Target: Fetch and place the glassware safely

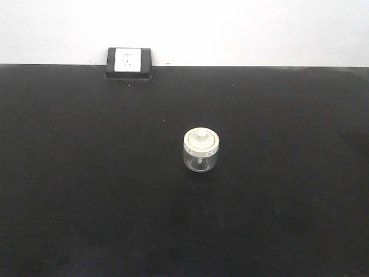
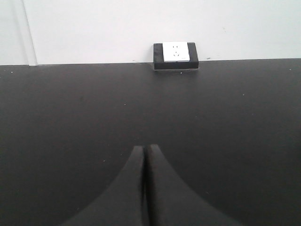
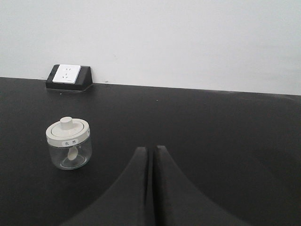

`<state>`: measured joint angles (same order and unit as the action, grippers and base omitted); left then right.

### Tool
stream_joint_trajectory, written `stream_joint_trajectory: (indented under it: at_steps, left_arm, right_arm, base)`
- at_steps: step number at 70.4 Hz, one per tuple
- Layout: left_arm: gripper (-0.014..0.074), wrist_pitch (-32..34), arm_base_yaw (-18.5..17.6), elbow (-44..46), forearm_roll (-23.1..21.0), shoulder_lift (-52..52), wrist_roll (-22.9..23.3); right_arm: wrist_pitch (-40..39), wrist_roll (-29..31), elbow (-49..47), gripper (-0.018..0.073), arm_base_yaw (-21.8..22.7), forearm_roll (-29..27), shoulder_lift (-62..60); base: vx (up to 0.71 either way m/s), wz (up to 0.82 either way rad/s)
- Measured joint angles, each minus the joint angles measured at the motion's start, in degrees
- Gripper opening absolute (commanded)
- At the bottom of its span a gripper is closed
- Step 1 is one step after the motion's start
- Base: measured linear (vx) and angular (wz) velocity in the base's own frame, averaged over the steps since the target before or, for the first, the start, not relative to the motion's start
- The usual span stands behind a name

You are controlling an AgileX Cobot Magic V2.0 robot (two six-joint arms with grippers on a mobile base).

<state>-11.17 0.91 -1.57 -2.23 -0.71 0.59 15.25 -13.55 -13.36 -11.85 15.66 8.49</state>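
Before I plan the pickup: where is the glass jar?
The glass jar stands alone near the middle of the black table in the front view, nearer than the wall socket; in the right wrist view it sits left of the right hand.

A wide black table with a matte top runs back to a white wall. Near its middle, a little to the right, a small glass jar stands upright with its cream lid on. At the far edge, left of centre and against the wall, sits a black socket block with a white face.
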Motion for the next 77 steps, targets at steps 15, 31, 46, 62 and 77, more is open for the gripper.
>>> stream_joint_trajectory:
  at_steps: [15,31,46,62,77]
  left_arm:
    - [-0.0007,0.0,0.0,0.0,0.0,0.0,0.0]
    - [-0.0007,0.0,0.0,0.0,0.0,0.0,0.0]
    - [-0.0007,0.0,0.0,0.0,0.0,0.0,0.0]
    - [-0.0007,0.0,0.0,-0.05,0.0,0.0,0.0]
    - [-0.0007,-0.05,0.0,-0.11,0.0,0.0,0.0]
  right_arm:
    - [-0.47,0.12,3.6,-0.0003,4.87,-1.49,-0.13]
    - [-0.48,0.12,9.65,-0.0003,14.53,-7.42,-0.13]
    - [-2.86,0.17,14.61,-0.0003,15.73,-8.1,-2.15]
    - [-4.91,0.23,14.96,-0.0003,15.73,-8.14,-8.77]
    - [-4.91,0.28,15.02,-0.0003,15.73,-8.14,-9.01]
  base:
    - [0.0,0.0]
    - [0.0,0.0]
    - [0.0,0.0]
    - [0.0,0.0]
    - [0.0,0.0]
